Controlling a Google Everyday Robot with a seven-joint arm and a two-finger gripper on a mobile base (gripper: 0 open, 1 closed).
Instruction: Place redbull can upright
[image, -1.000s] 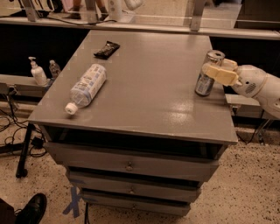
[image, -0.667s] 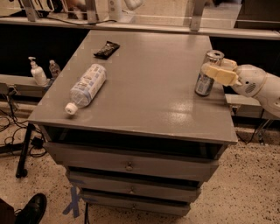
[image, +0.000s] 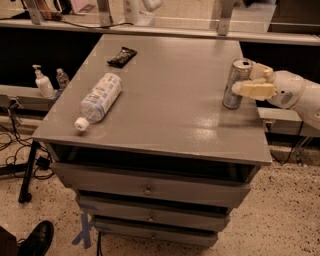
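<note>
The redbull can (image: 234, 85), slim and silver, stands on its end near the right edge of the grey table (image: 170, 100), leaning slightly to the right. My gripper (image: 245, 80) reaches in from the right at can height. Its cream fingers (image: 255, 90) flank the can's upper half, one in front and one behind, but do not hold it. The can's base looks to be on the tabletop.
A clear plastic water bottle (image: 99, 98) with a white cap lies on its side at the left. A flat black snack wrapper (image: 122, 56) lies at the back left. Drawers (image: 147, 189) are below the tabletop. A shoe (image: 36, 239) is on the floor at bottom left.
</note>
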